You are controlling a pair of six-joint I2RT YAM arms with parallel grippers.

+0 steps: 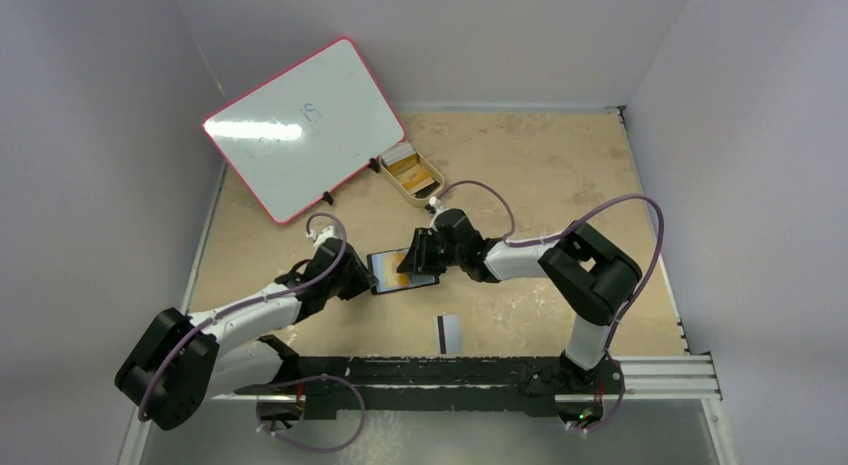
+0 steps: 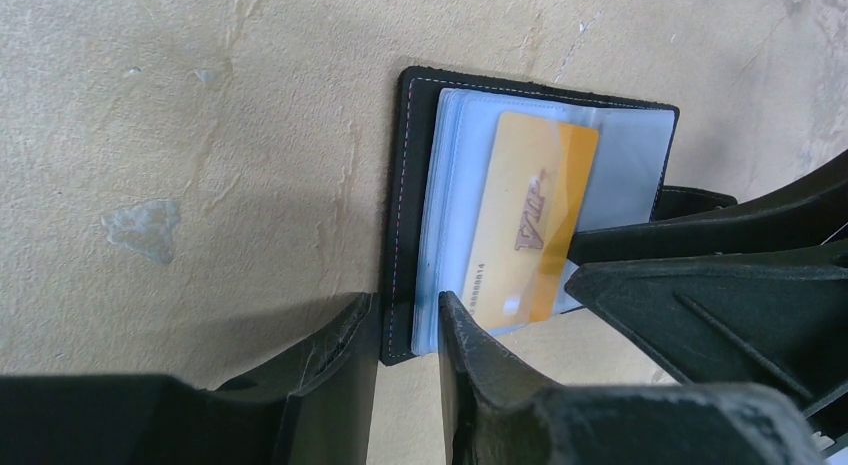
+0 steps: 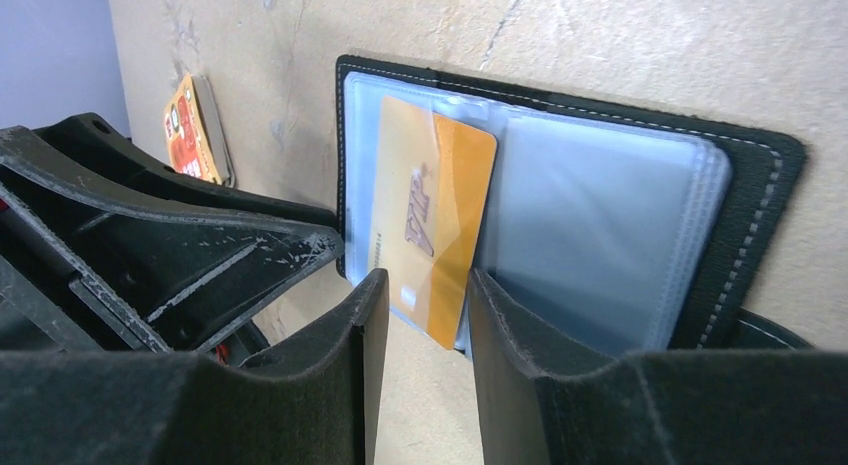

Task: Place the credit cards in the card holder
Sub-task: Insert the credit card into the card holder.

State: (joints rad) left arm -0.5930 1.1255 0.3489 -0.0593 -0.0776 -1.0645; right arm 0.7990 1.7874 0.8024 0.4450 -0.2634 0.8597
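The card holder (image 1: 385, 265) lies open on the table, a black wallet with clear grey-blue pockets (image 3: 600, 215). An orange-gold credit card (image 2: 530, 215) sits tilted and partway in one pocket, its corner sticking out past the edge. My left gripper (image 2: 408, 320) is part open over the holder's black cover and pocket stack at one corner. My right gripper (image 3: 420, 295) is open. The card's protruding corner (image 3: 440, 315) sits between its fingers with one finger right at its edge. A pale credit card with a black stripe (image 1: 448, 331) lies flat nearer the arm bases.
A tan oval tray (image 1: 412, 172) with orange items stands behind the holder. A pink-framed whiteboard (image 1: 305, 125) leans at the back left. The two grippers are close together over the holder.
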